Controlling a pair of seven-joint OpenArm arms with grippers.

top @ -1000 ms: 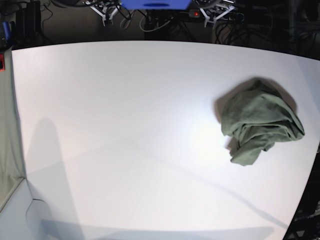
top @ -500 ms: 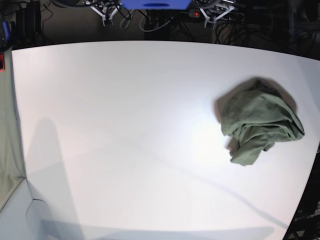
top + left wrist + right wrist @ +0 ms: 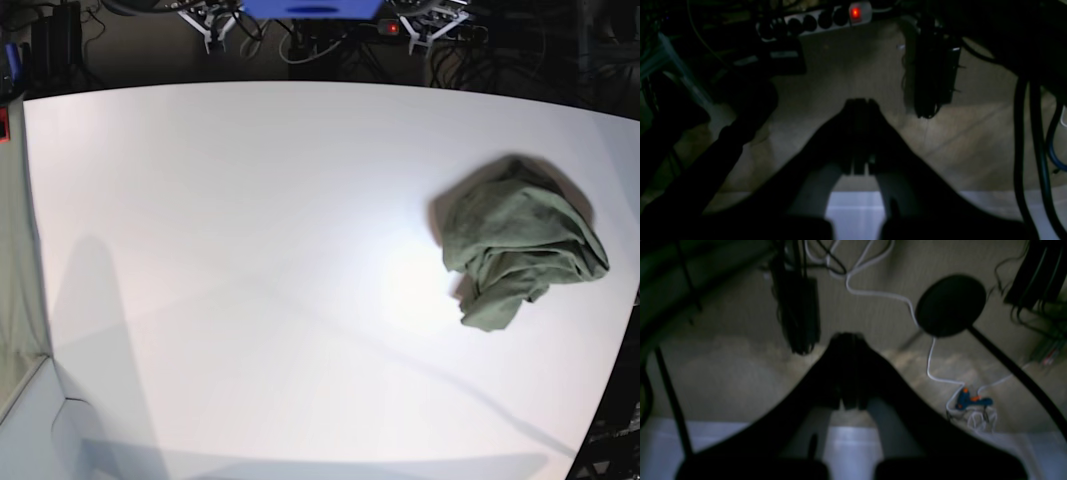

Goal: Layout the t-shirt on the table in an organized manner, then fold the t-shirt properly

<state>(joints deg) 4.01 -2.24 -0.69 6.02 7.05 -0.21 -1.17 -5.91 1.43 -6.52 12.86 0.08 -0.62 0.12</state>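
t-shirt (image 3: 522, 255): crumpled heap at right side of the table (image 3: 250, 200) in base view | nearer arm: my left, judged | left gripper (image 3: 860, 103) closed, empty | right gripper (image 3: 846, 338) closed, empty | neither over the table

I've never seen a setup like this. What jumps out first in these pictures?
A crumpled olive-green cotton t-shirt lies bunched in a heap toward the right side of the large white smooth tabletop. In the dim wrist views, the dark left end effector and right end effector are both shut, empty, and aimed at the floor beyond the table edge, where a red power-strip light glows.
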